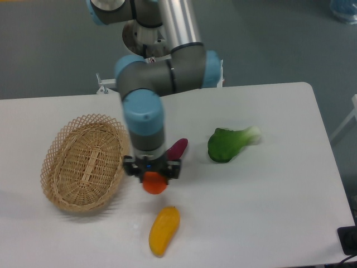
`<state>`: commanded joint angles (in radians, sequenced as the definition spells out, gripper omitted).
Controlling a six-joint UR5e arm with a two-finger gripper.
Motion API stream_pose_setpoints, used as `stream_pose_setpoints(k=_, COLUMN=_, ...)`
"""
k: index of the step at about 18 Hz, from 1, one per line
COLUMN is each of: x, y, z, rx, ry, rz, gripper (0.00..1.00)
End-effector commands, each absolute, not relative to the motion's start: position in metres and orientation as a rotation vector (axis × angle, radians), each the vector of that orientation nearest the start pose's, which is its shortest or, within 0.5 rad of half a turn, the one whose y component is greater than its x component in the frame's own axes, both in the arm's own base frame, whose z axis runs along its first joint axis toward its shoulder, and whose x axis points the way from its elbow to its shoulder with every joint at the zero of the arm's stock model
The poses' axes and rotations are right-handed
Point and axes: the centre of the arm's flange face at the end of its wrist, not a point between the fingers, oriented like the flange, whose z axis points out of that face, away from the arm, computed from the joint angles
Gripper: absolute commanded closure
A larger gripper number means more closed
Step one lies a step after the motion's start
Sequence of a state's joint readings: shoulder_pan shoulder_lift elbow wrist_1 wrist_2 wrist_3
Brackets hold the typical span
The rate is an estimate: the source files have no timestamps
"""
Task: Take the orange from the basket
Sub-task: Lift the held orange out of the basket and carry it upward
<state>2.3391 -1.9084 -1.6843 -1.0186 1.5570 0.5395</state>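
The orange is a small bright round fruit held beneath my gripper, whose jaws are shut on it. It hangs over the white table just right of the basket, outside its rim. The oval wicker basket lies at the left of the table with nothing inside it. My arm comes down from the upper middle, and its wrist hides the top of the orange.
A yellow-orange mango-like fruit lies just below the gripper. A purple elongated vegetable sits right behind the wrist. A green leafy vegetable lies to the right. The table's front edge runs along the bottom.
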Motion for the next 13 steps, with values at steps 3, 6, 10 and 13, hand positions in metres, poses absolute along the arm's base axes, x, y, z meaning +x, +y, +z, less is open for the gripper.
stream_pose_setpoints(k=3, x=-0.353, y=0.509, z=0.309, rx=-3.048, ry=-0.082, rz=0.114, gripper=0.7)
stream_pose_setpoints(k=6, x=-0.377, y=0.497, z=0.315, rx=-3.046, ry=0.092, rz=0.144, gripper=0.7)
stream_pose_setpoints(k=10, x=-0.416, y=0.482, z=0.325, rx=-3.039, ry=0.183, rz=0.177, gripper=0.7)
stream_pose_setpoints(k=13, x=-0.426, y=0.477, z=0.329, rx=-3.042, ry=0.305, rz=0.186, gripper=0.68)
